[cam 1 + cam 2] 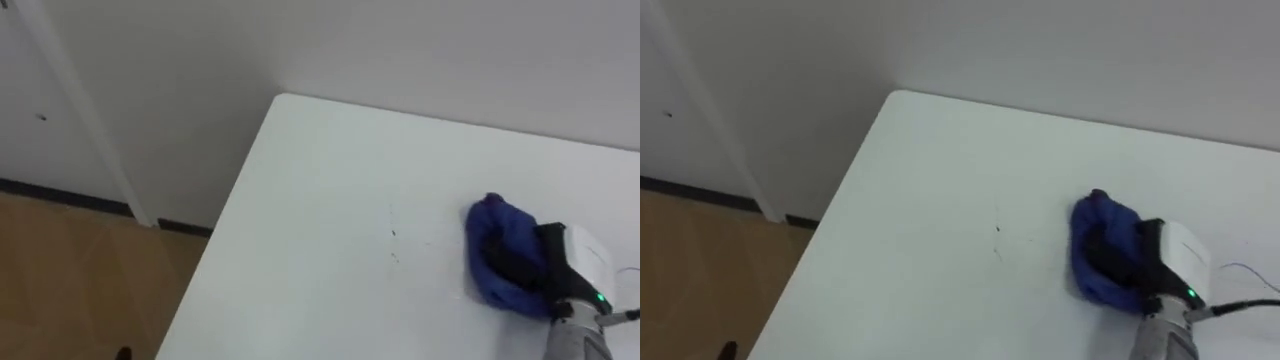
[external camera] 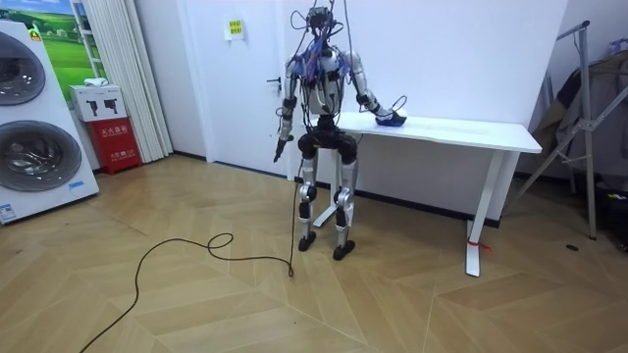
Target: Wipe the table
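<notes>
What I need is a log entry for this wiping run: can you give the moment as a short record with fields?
table: white table, set against the wall
cloth: blue cloth, bunched, lying on the tabletop
right hand: right hand on the cloth
left hand: left hand hangs by the robot's side, off the table
marks: small dark specks left of the cloth
robot: stands at the table's end, on the room view's left

Table (image 1: 330, 200) top: white, smooth, matt. Cloth (image 1: 500, 240): blue fabric, soft, crumpled, matt. Right hand (image 1: 575, 260): white shell of smooth plastic with a slight gloss, and dark matt fingers (image 1: 525, 262). Floor (image 1: 70, 270): wood parquet with a light sheen. Wall (image 1: 300, 50): plain, matt white.
</notes>
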